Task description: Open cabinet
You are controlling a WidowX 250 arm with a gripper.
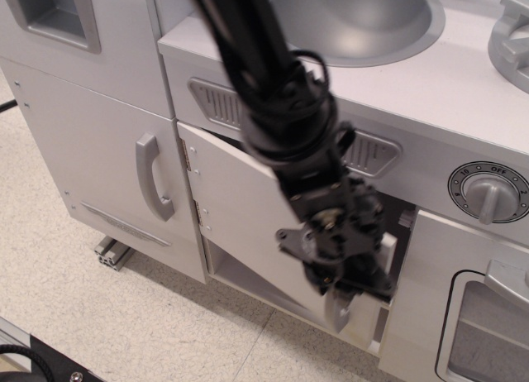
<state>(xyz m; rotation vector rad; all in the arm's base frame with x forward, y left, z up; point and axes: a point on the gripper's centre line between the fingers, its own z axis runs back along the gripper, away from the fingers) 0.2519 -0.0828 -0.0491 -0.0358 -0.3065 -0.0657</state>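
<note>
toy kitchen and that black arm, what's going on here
A black robot arm is pulling open the cabinet door under the sink of a grey toy kitchen. Its gripper is at the curved handle on the door's free edge. The door has swung partly out on its two left hinges, showing a dark gap at its top right edge. It is not fully open.

a single view looks down at a slant from above and in front of the toy kitchen, close in. it faces the unit's front, with the sink [364,22] cut by the top edge and the speckled floor [99,316] low left. the black arm [264,84] enters from above, filling the middle.
</note>
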